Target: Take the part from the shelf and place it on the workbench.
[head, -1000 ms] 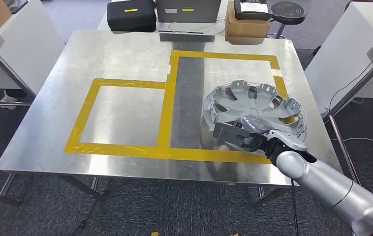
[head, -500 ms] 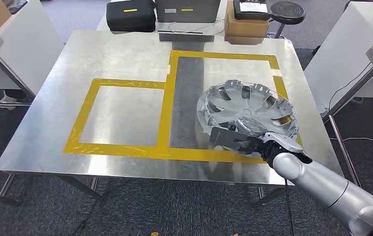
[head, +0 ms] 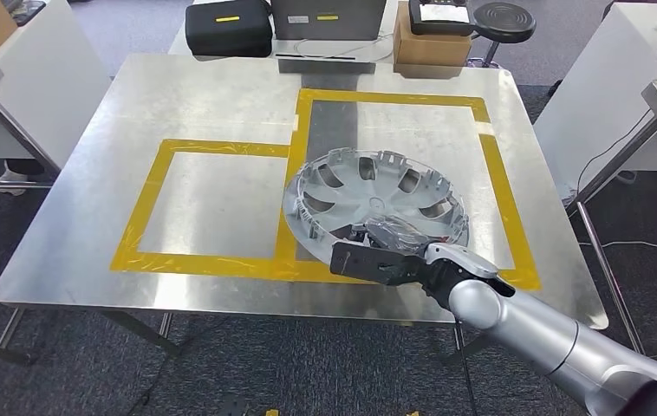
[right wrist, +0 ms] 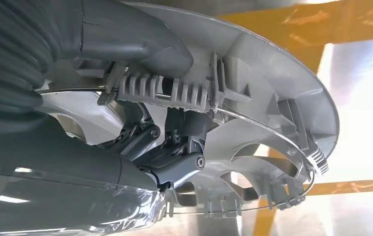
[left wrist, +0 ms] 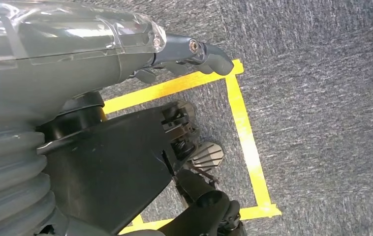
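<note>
The part is a silver wheel cover (head: 375, 192) with spoke-shaped openings, tilted, inner side up, over the workbench (head: 204, 95). It hangs across the near yellow tape line, partly over the dark strip (head: 335, 139). My right hand (head: 394, 253) grips its near rim, coming in from the lower right. In the right wrist view the thumb and dark fingers (right wrist: 174, 162) clamp the ribbed rim of the wheel cover (right wrist: 273, 83). My left hand (left wrist: 125, 147) hangs over grey carpet with yellow floor tape and holds nothing, its fingers apart.
Yellow tape frames a smaller square (head: 212, 204) on the left and a larger rectangle (head: 412, 100) on the right of the metal top. A black case (head: 228, 26), a laptop (head: 323, 17) and a cardboard box (head: 429, 48) stand beyond the far edge. White tables flank both sides.
My right hand has carried the wheel cover leftward and slightly nearer, from the right tape border to the rectangle's near left part, over the dark strip.
</note>
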You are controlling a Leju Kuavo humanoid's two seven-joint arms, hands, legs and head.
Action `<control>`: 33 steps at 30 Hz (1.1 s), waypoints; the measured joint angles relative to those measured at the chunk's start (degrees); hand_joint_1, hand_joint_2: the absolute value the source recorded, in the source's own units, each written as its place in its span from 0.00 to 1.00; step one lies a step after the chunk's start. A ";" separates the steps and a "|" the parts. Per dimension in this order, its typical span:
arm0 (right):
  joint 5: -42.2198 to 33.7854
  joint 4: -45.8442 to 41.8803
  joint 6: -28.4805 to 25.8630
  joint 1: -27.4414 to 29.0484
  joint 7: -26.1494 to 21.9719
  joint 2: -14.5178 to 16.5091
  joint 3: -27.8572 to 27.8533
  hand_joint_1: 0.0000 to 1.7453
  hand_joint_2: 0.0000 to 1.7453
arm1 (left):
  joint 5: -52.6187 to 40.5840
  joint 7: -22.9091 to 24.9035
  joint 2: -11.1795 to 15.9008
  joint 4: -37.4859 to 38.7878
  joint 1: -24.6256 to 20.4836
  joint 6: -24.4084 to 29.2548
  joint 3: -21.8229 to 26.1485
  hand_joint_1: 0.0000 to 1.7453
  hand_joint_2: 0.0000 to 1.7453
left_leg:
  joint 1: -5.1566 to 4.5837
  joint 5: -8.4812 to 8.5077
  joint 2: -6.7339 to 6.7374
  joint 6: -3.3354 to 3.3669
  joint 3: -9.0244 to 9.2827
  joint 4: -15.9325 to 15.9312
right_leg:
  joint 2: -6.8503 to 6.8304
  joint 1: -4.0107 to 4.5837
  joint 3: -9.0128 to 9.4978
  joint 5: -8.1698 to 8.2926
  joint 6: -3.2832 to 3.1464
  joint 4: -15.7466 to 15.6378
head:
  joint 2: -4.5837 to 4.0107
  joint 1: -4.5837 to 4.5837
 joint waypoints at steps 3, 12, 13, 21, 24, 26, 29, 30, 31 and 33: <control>-0.03 -0.54 -0.03 -0.20 -0.07 0.69 0.56 1.00 1.00 | 0.00 -0.07 0.00 0.00 0.00 0.00 0.00 0.00 1.00 | -0.01 0.00 0.00 0.00 0.00 0.00 | 0.00 -0.01 0.00 0.00 0.00 0.00 | 0.00 0.00; -0.03 -1.04 -0.08 -0.81 -0.08 1.23 1.71 1.00 1.00 | 0.00 -0.08 0.00 0.00 0.00 0.00 0.00 0.00 1.00 | -0.03 0.00 -0.08 0.01 0.00 0.00 | -0.01 -0.02 0.00 0.00 0.00 -0.02 | 0.00 0.02; -0.03 -1.04 -0.08 -0.84 -0.08 1.25 1.80 1.00 1.00 | 0.00 -0.08 0.00 0.00 0.00 0.00 -0.01 0.00 1.00 | -0.03 0.00 -0.11 0.01 0.00 0.00 | -0.01 -0.02 0.00 0.00 0.00 -0.02 | 0.00 0.02; -0.13 -1.04 -0.42 -1.37 -0.09 1.55 2.71 0.00 1.00 | -0.98 -0.04 0.01 0.00 0.00 0.93 -0.47 0.00 0.25 | -0.03 0.00 -0.47 0.01 -0.01 0.00 | -0.04 -0.02 0.00 0.00 0.00 -0.02 | 0.00 0.00; -0.22 -1.03 -1.29 -1.52 -0.09 1.52 2.76 0.00 1.00 | -0.84 0.16 0.02 0.00 0.02 1.15 -0.48 0.00 0.00 | -0.03 0.00 -0.64 0.01 -0.01 0.00 | -0.08 -0.02 0.01 0.00 0.00 -0.02 | 0.00 -0.01; -0.29 -1.02 -2.21 -1.57 -0.09 1.35 2.72 0.00 1.00 | -0.59 0.48 0.02 0.00 0.04 1.14 -0.48 0.00 0.00 | -0.03 0.01 -0.72 0.01 -0.01 0.00 | -0.11 -0.02 0.02 0.00 0.00 -0.02 | 0.00 0.02; -0.49 -1.04 -3.88 -1.54 -0.09 0.92 2.48 0.00 1.00 | -0.37 0.96 0.04 0.00 0.08 1.15 -0.48 0.00 0.00 | -0.04 0.01 -0.80 0.02 -0.01 0.01 | -0.14 -0.02 0.03 0.00 0.00 -0.02 | 0.00 0.02; -0.56 -1.04 -4.51 -1.48 -0.10 0.74 2.31 0.00 1.00 | -0.34 1.09 0.06 0.00 0.09 1.16 -0.48 0.00 0.00 | -0.04 0.02 -0.83 0.02 -0.01 0.01 | -0.16 -0.03 0.04 0.00 0.00 -0.02 | 0.00 0.01; -0.62 -1.05 -5.24 -1.34 -0.13 0.53 2.05 0.00 1.00 | -0.34 1.21 0.08 0.00 0.10 1.19 -0.48 0.00 0.00 | -0.05 0.02 -0.87 0.03 -0.01 0.01 | -0.18 -0.03 0.04 0.00 0.00 -0.03 | 0.00 0.01; -0.74 -1.14 -6.56 -0.87 -0.19 0.06 1.41 0.00 1.00 | -0.33 1.32 0.12 0.00 0.12 1.26 -0.48 0.00 0.00 | -0.05 0.02 -0.95 0.03 -0.01 0.01 | -0.24 -0.03 0.06 0.00 0.00 -0.03 | 0.00 0.01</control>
